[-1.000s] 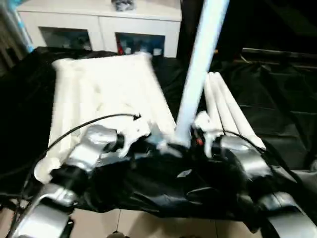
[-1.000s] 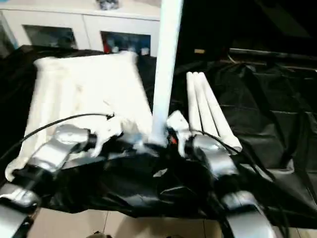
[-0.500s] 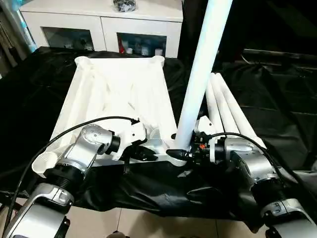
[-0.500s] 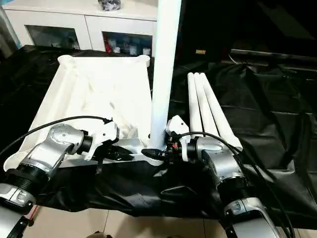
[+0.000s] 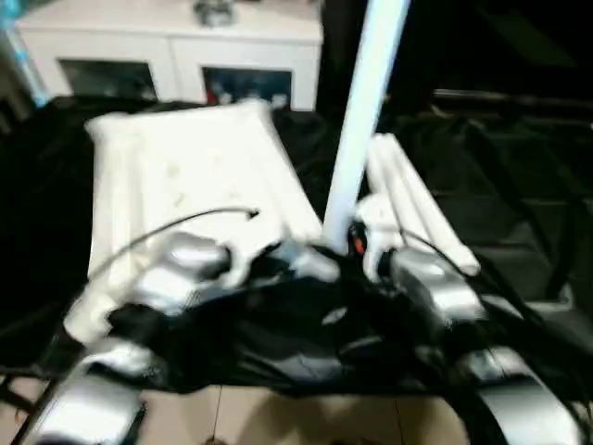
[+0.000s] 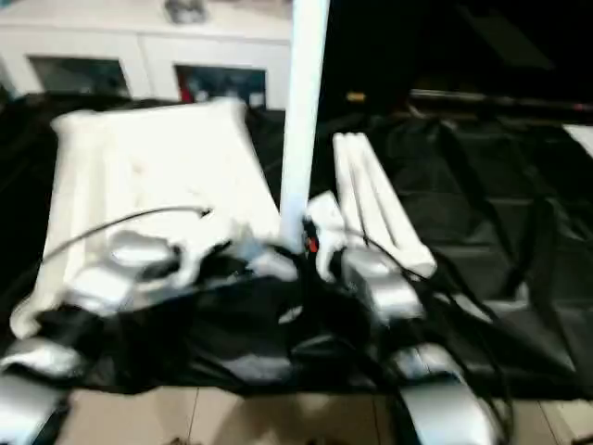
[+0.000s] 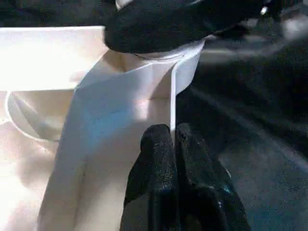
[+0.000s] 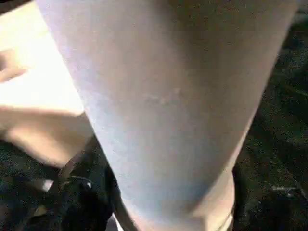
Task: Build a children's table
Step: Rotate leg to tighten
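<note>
Head views first: tabletop (image 5: pixel 185 176) lies underside up on the black sheet (image 5: pixel 519 176), left of centre, its far end swung further left than half a second ago, by more than the camera's shift; the whole picture has shifted and blurred, so that's camera motion. One leg (image 5: pixel 366 102) stands upright at the tabletop's near right corner, as before. Three spare legs (image 6: pixel 371 199) lie side by side, touching, just right of the upright one, unmoved. Count: one tabletop, four legs, two grippers. White cabinet (image 5: pixel 167 56) with glass doors sits at the far edge.

Left gripper (image 5: pixel 301 260) and right gripper (image 5: pixel 357 243) both meet at the base of the upright leg, left one on the tabletop side, right one on the spare-leg side, same as earlier.

Left wrist view: left gripper's fingers (image 7: pixel 159 159) are pinched together on the thin upright rim wall of the tabletop (image 7: pixel 57 62), near the corner socket. A black finger of the other gripper (image 7: pixel 178 24) lies across the socket.

Right wrist view: upright leg (image 8: pixel 163 96) right up against the camera, one black finger (image 8: pixel 86 192) beside its base. Can't tell whether the right fingers actually clamp the leg.
</note>
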Robot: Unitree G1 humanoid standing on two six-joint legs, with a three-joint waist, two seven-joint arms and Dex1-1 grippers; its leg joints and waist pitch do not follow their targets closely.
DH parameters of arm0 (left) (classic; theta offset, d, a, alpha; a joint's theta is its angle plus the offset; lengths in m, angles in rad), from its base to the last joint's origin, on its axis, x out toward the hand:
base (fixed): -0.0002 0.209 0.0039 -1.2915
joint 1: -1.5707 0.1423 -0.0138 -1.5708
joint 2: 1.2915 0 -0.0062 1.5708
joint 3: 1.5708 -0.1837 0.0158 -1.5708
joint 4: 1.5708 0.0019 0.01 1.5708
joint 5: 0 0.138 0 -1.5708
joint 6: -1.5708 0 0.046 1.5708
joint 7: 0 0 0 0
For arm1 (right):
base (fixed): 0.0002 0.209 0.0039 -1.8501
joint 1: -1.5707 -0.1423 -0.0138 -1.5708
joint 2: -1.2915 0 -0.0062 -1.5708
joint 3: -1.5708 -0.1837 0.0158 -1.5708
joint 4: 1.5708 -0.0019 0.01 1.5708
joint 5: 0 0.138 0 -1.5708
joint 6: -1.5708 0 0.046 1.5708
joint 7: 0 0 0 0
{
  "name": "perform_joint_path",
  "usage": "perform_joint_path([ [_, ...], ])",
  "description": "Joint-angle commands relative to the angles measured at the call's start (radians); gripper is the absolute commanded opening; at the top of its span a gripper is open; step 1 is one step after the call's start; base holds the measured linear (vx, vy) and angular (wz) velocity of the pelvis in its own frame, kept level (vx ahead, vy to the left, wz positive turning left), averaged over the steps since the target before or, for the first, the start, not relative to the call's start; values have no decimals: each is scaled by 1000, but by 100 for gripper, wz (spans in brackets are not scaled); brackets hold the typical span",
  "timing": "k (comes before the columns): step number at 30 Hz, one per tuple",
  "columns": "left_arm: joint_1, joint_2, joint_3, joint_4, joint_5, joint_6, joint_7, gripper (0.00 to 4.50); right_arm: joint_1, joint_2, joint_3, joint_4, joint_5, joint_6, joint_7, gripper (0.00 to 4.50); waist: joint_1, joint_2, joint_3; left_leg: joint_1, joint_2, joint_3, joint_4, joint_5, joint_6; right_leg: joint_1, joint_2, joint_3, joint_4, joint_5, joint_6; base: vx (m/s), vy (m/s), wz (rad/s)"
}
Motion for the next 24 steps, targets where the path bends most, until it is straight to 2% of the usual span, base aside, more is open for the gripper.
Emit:
perform_joint_path([
  [1,-31,-28,39,-8,5,35,97,0,-11,38,1,86,-10,31,-96,272,-3,-3,-59,12,16,-12,-66,-359,-4,37,-64,36,-103,-544,-117,0,0,0],
  [2,-22,-54,34,-33,6,37,108,0,-24,55,3,108,-24,-6,-128,272,-1,-2,-60,14,17,-9,-64,-356,0,33,-66,38,-104,-527,-120,0,0,0],
  [3,-19,-59,30,-40,6,34,107,0,-27,58,5,114,-29,-19,-126,272,2,-11,-61,11,17,-8,-64,-345,9,35,-66,39,-101,-512,-121,0,0,0],
  [4,-17,-62,28,-43,5,32,107,0,-29,60,6,118,-32,-27,-124,272,2,-11,-61,11,17,-8,-64,-345,9,35,-66,39,-101,-512,-121,0,0,0],
  [5,-15,-65,23,-47,7,28,106,0,-32,64,-4,125,-23,-29,-112,328,3,-8,-63,8,18,-6,-65,-323,21,38,-65,43,-96,-468,-131,0,0,0],
  [6,-14,-65,21,-49,7,24,104,0,-34,65,-9,127,-19,-28,-106,342,4,-8,-63,7,18,-5,-65,-315,23,38,-64,43,-94,-452,-135,0,0,0],
  [7,-12,-66,17,-51,8,19,102,0,-36,67,-15,129,-11,-27,-97,342,6,-9,-65,7,19,-4,-65,-302,27,40,-64,45,-89,-416,-147,0,0,0],
  [9,5,-49,0,-80,1,-7,62,0,-41,56,-18,128,-4,-46,-21,348,8,-4,-68,3,22,-3,-65,-278,34,46,-64,47,-79,-344,-175,0,0,0],
  [10,8,-46,-3,-85,-1,-4,57,0,-42,53,-14,129,-8,-54,-11,362,8,-4,-68,3,22,-3,-65,-278,34,46,-64,47,-79,-344,-175,0,0,0],
  [12,13,-37,-7,-92,-2,-14,43,0,-43,46,-5,129,-12,-67,11,385,8,-5,-69,1,22,-1,-63,-255,41,49,-63,49,-72,-287,-198,0,0,0],
  [13,18,-30,-10,-95,-5,-35,24,0,-40,39,3,122,-13,-74,37,388,8,0,-69,2,21,0,-63,-246,44,49,-63,49,-70,-275,-203,0,0,0],
  [14,30,-3,-18,-100,-15,-75,-36,0,-17,6,35,72,-9,-80,155,388,8,-3,-69,1,21,0,-63,-248,50,52,-62,48,-72,-273,-205,0,0,0],
  [15,30,-2,-18,-100,-15,-77,-39,0,-16,4,36,69,-9,-80,161,388,10,-4,-71,0,21,1,-61,-236,60,54,-62,49,-68,-250,-206,0,0,0],
  [16,34,7,-20,-102,-20,-91,-62,0,-8,-8,46,51,-9,-79,204,388,10,0,-71,1,21,1,-62,-230,64,53,-61,49,-67,-238,-210,0,0,0],
  [17,40,31,-27,-104,-25,-110,-108,0,19,-44,75,-5,-7,-74,304,388,12,-2,-71,1,22,2,-62,-223,69,55,-59,49,-67,-224,-214,0,0,0],
  [19,45,41,-29,-107,-31,-122,-134,0,31,-61,84,-28,-6,-71,348,388,15,-2,-72,1,24,2,-61,-211,77,56,-60,50,-62,-198,-223,0,0,0],
  [21,57,75,-36,-113,-54,-157,-226,0,73,-124,114,-117,14,-39,504,388,20,-1,-71,5,26,3,-62,-217,75,54,-59,49,-63,-206,-228,0,0,0],
  [24,62,94,-39,-111,-69,-177,-285,0,93,-162,129,-162,24,-23,586,388,31,-1,-69,5,29,5,-62,-233,70,55,-59,49,-64,-234,-223,0,0,0],
])
